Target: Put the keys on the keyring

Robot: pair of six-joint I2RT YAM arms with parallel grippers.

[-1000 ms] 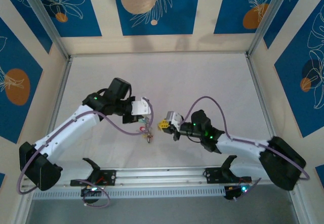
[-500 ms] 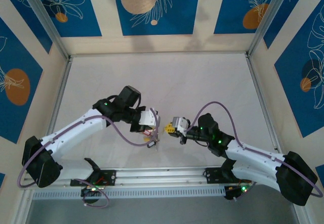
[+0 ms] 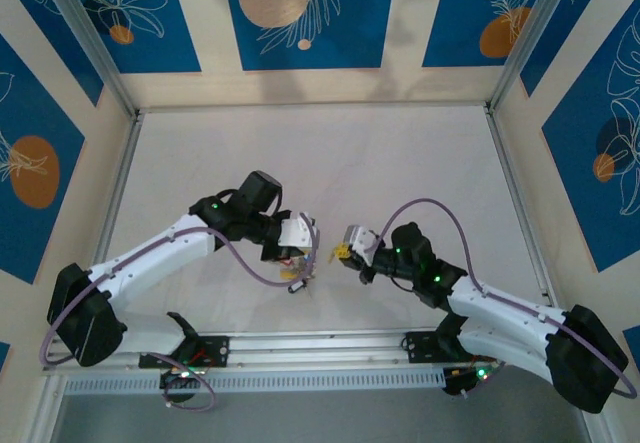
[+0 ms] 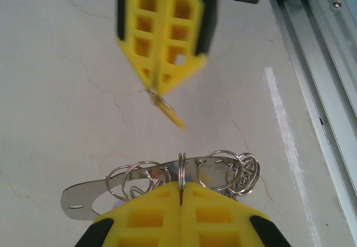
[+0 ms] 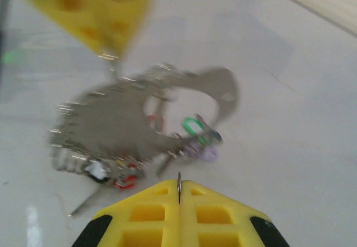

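Pale worktop point(image 3: 400, 163), blue patterned panels point(image 3: 300, 13) behind. Top view: left hand point(image 3: 310, 256) clamped on the keyring point(image 3: 298, 279), which dangles just under it with keys point(image 3: 292, 285) bunched on it. Right hand point(image 3: 339, 253) just beside the left hand, tip to tip, pinching a yellow-tagged key point(image 3: 343, 254).

Left wrist view: left hand's yellow fingers point(image 4: 139, 224) pressed together on a small ring on the keyring, small rings either side. Right hand above it, closed, yellow-tagged key hanging off its tip, near the keyring, not touching.

Right wrist view: blurred. Right hand's fingers point(image 5: 145, 213) shut on a metal sliver. Keyring just beyond them, under the left hand; red, green, purple tags point(image 5: 192, 127) along its lower edge.
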